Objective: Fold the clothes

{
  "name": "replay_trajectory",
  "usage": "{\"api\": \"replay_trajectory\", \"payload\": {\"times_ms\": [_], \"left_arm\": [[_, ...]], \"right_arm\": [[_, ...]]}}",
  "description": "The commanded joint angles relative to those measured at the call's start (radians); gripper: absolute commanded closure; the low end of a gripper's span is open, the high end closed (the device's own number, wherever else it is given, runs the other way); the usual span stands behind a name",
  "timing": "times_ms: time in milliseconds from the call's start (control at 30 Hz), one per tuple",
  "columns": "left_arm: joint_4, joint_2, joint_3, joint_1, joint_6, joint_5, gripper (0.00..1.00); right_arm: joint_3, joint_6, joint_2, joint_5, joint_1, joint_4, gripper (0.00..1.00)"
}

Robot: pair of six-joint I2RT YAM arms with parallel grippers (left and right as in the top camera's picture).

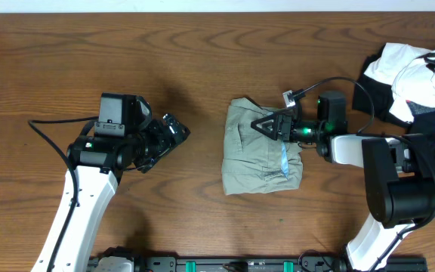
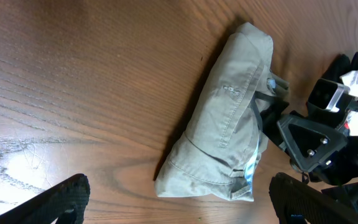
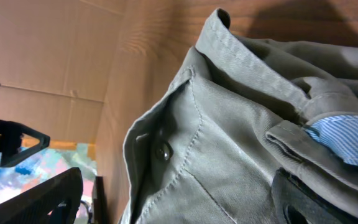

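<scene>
The clothes (image 1: 261,151) are one khaki garment lying folded in a compact bundle at the table's middle, with a blue striped lining (image 1: 285,160) showing at its right edge. My right gripper (image 1: 272,126) hovers low over the bundle's upper right part, jaws wide apart. In the right wrist view the khaki cloth (image 3: 229,143) with a button (image 3: 162,151) fills the space between its fingers (image 3: 48,199). My left gripper (image 1: 174,134) hovers open above bare wood left of the bundle. In the left wrist view the garment (image 2: 229,118) lies ahead of the left gripper (image 2: 180,205).
A heap of black and white garments (image 1: 414,75) lies at the back right, close behind the right arm (image 1: 395,181). The right arm's cable (image 1: 353,87) loops above its wrist. Bare wooden table (image 1: 89,45) stretches to the left and back.
</scene>
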Motion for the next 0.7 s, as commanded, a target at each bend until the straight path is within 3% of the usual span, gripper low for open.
{"api": "replay_trajectory", "payload": {"times_ms": [0, 167, 300, 433, 667], "left_arm": [[-0.002, 0.003, -0.007, 0.002, 0.029, -0.009, 0.05], [-0.002, 0.003, -0.007, 0.002, 0.067, 0.013, 0.05], [0.016, 0.003, -0.007, 0.002, 0.201, 0.143, 0.06], [0.017, 0.004, -0.007, 0.002, 0.216, 0.149, 0.06], [0.016, 0.053, -0.008, -0.003, 0.243, 0.147, 0.06]], "right_arm": [[-0.008, 0.018, 0.034, -0.015, -0.023, -0.009, 0.04], [0.020, 0.085, -0.103, -0.113, -0.080, -0.008, 0.01], [0.037, 0.154, -0.261, -0.174, -0.122, -0.008, 0.01], [0.037, 0.201, -0.425, -0.195, -0.140, -0.014, 0.01], [0.037, 0.179, -0.624, -0.100, -0.141, -0.231, 0.01]]}}
